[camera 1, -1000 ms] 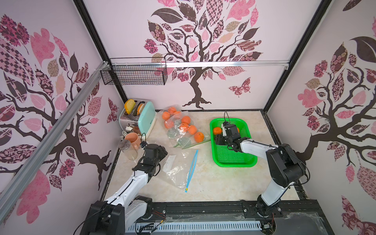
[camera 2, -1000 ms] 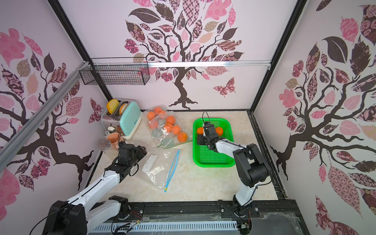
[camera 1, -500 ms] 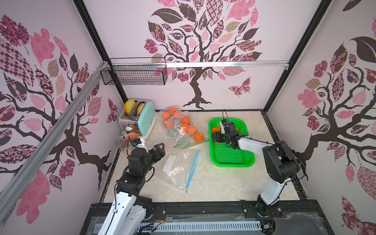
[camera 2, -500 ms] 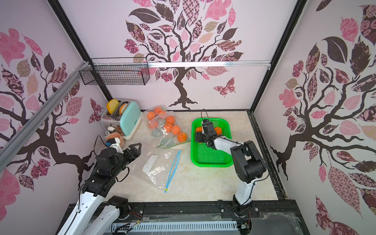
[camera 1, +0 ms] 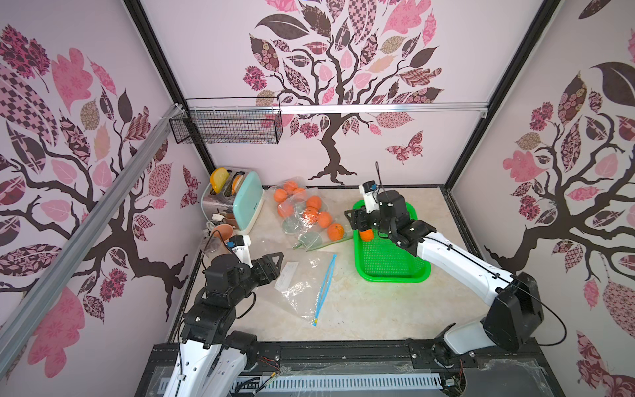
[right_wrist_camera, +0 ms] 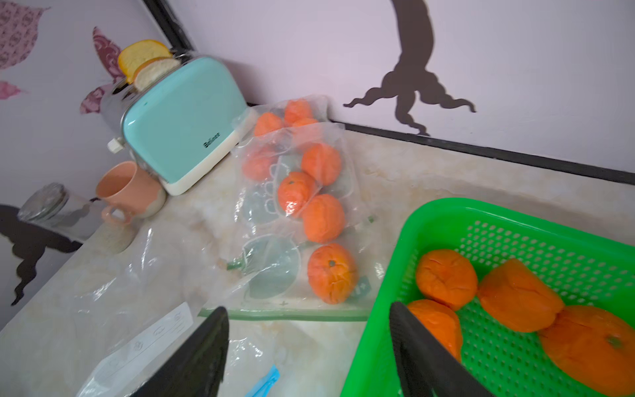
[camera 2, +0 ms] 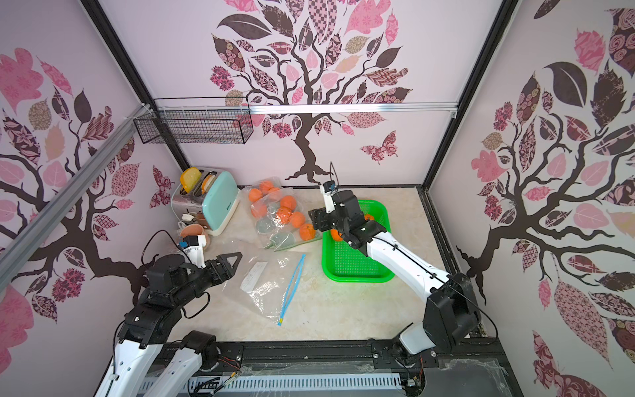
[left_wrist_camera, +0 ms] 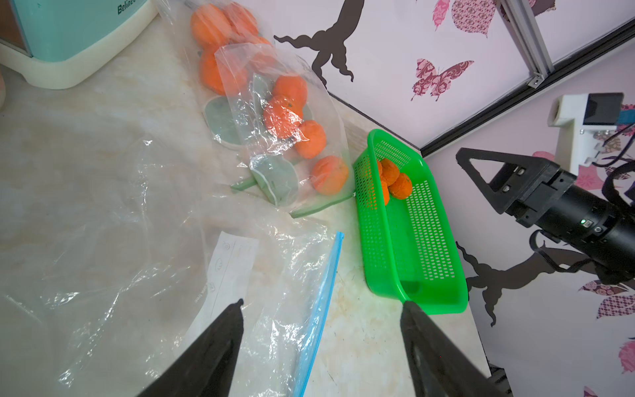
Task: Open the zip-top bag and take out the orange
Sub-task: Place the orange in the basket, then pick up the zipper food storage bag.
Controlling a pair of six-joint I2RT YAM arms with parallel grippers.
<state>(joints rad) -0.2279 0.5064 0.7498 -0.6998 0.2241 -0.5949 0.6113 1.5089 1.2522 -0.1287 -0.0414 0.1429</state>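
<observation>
A: What writing can we read here?

B: The toaster (right_wrist_camera: 182,127) carries a dark brand mark; we make it out as "Belinee". The white label (left_wrist_camera: 233,271) on the bag (camera 1: 299,292) has small icons and print too fine for us to read.

A: Where is that bag?

B: It lies flat on the counter (camera 1: 360,319), between the left tool (left_wrist_camera: 323,304) and the basket (camera 1: 391,277). Its blue zip (left_wrist_camera: 328,278) runs along the side facing the basket. In both top views the zip's two strips look parted along the middle.

A: And the tools?

B: We see the left tool spread wide and gripping nothing, raised at the bag's edge away from the basket. The right tool (right_wrist_camera: 308,307) is wide too, with nothing held. It hangs over the basket's edge nearest the full bags (camera 1: 304,216), both fingers well above the oranges (right_wrist_camera: 446,278).

A: How many can we count?

B: Four in the basket, at its end toward the back wall. More sit inside the full bags beside the toaster. Those bags have green zips and green printed shapes whose lettering we cannot read.
</observation>
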